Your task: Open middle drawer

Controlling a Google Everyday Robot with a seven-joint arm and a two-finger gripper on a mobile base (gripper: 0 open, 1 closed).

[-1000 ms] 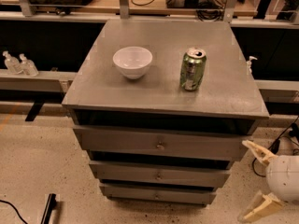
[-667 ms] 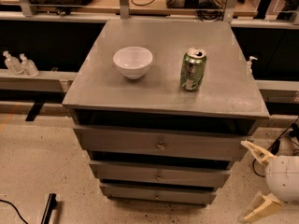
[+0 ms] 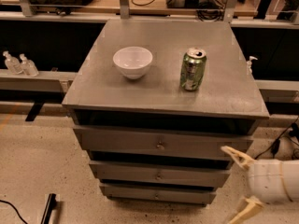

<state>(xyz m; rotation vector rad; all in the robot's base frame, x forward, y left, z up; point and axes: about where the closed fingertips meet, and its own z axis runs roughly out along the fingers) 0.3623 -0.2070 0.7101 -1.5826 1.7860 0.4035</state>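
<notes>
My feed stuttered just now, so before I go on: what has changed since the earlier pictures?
The gripper, at lower right, has edged left toward the cabinet front. Its fingers are open, hold nothing and are not touching the middle drawer. That drawer is no further out than before, and the white bowl and green can on top have not moved.

Warm dim light, soft blur throughout; gripper lower right, perhaps overexposed.
</notes>
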